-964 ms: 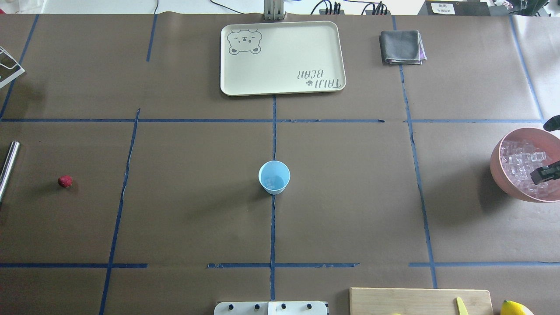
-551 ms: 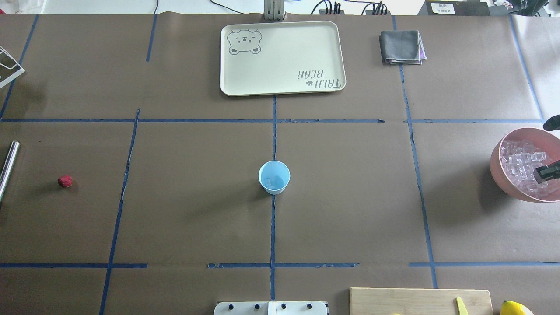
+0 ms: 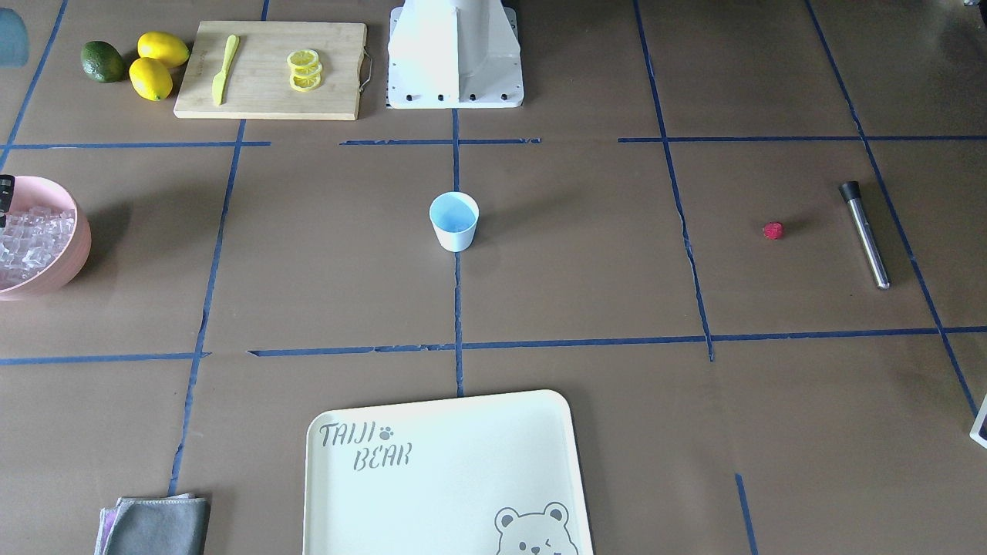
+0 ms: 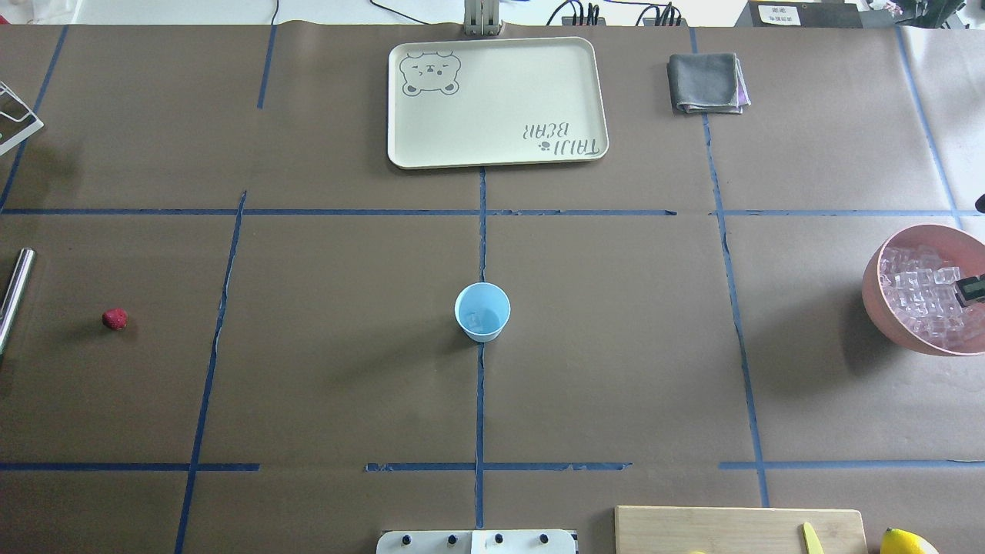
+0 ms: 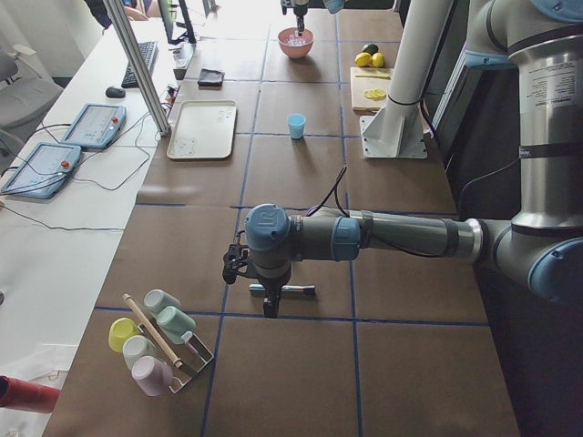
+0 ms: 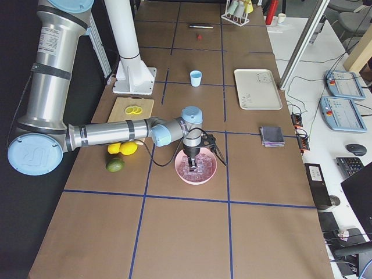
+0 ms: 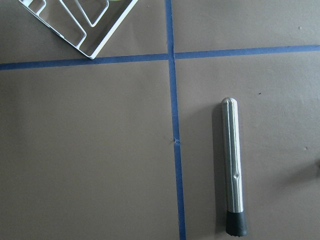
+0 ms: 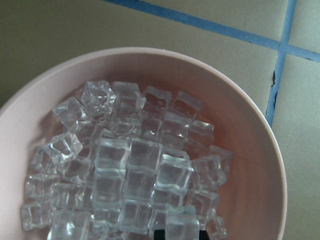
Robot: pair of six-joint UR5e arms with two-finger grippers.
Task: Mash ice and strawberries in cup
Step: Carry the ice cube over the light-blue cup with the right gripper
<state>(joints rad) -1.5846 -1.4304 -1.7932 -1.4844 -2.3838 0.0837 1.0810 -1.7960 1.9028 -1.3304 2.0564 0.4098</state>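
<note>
Right pincer (image 4: 971,288) has drifted edgeward above the clear glassy ice cubes (image 8: 135,170) in the round pink bowl (image 8: 250,125); closed on an ice cube. Hold one top cube by flat faces, lift straight. Small white, blue-lined cup (image 4: 482,312) stands mid brown counter (image 4: 616,346); tiny red strawberry (image 4: 115,318) well to its left. Left pincer (image 5: 264,291): cannot tell.
</note>
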